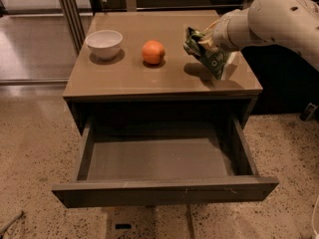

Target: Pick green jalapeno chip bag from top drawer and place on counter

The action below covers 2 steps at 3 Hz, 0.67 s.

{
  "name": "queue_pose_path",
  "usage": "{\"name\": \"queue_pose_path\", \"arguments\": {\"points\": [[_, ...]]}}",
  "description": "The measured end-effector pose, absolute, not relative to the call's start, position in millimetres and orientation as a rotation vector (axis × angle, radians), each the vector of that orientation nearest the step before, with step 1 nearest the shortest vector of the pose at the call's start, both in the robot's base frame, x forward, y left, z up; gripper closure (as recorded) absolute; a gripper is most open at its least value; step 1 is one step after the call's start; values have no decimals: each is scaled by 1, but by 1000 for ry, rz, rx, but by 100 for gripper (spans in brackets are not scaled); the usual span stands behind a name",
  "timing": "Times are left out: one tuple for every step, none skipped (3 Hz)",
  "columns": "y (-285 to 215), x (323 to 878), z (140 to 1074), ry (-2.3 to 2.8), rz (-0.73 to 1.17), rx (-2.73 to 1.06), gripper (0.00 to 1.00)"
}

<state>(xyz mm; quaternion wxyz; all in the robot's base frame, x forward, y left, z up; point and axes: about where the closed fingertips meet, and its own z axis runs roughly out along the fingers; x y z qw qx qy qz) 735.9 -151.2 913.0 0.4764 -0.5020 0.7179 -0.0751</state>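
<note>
The green jalapeno chip bag (pixel 212 59) is held above the right side of the counter (pixel 144 78), its lower white edge close to the surface and a shadow under it. My gripper (pixel 208 41) is shut on the bag's upper part, with the white arm reaching in from the right. The top drawer (pixel 159 158) is pulled fully open below the counter and nothing lies in it.
A white bowl (pixel 104 43) stands at the counter's left. An orange round fruit (pixel 153 52) sits mid-counter, left of the bag. Speckled floor (pixel 35 158) surrounds the cabinet. A metal frame (pixel 67 14) stands at the back left.
</note>
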Motion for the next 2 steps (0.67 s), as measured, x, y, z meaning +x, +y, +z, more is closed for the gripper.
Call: {"name": "queue_pose_path", "arguments": {"points": [[-165,757,899,1774,-156,-1125,100],[-174,770,882,1801,-122,-1039,100]]}}
